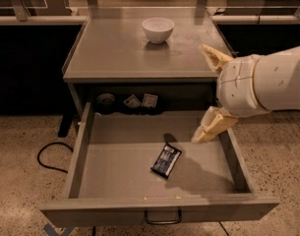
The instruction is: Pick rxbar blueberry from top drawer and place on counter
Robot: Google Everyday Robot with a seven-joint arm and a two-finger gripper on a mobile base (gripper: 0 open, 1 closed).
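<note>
The rxbar blueberry, a dark blue flat bar, lies on the floor of the open top drawer, slightly right of centre. The drawer's wire handle faces the camera. The counter sits above the drawer. My gripper comes in from the right on a white arm, fingers spread wide apart: one fingertip is over the counter's right edge, the other hangs over the drawer's right side, up and right of the bar. It holds nothing.
A white bowl stands on the counter at the back centre. Small pale packets in dark round holders sit at the drawer's back. A black cable lies on the speckled floor at left. Dark cabinets flank the counter.
</note>
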